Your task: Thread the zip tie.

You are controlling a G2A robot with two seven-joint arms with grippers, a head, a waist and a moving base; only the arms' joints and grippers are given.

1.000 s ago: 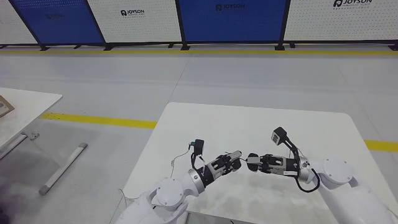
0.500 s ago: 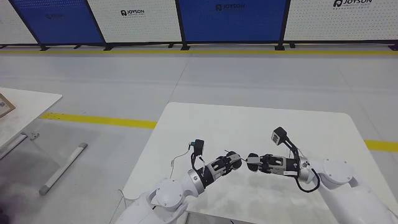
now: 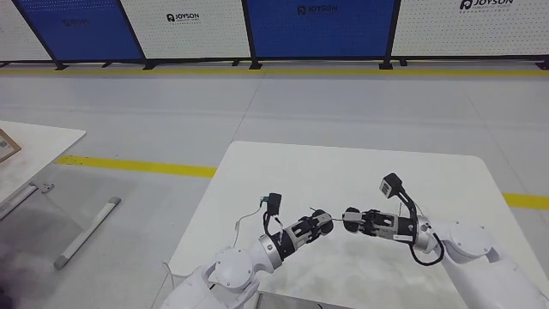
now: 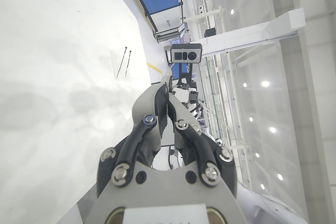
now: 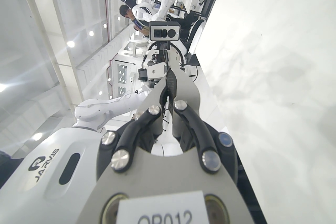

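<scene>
**Zip tie (image 3: 334, 215) strung in mid-air**

Left gripper (image 3: 322, 221) and right gripper (image 3: 350, 219) face each other above the table (image 3: 360, 167), near but not touching. Fingers of each pressed together, pinching the thin dark tie, which bridges the gap between them. Two spare ties (image 4: 123, 63) lie flat on the table, side by side.

You have a thin black zip tie (image 3: 334, 215) held level over the table's middle, running from 9 to 3 o'clock between the left claw (image 3: 324, 220) and right claw (image 3: 347, 220). Two spare ties (image 4: 121, 62) lie flat, side by side, right of the table's middle.
</scene>
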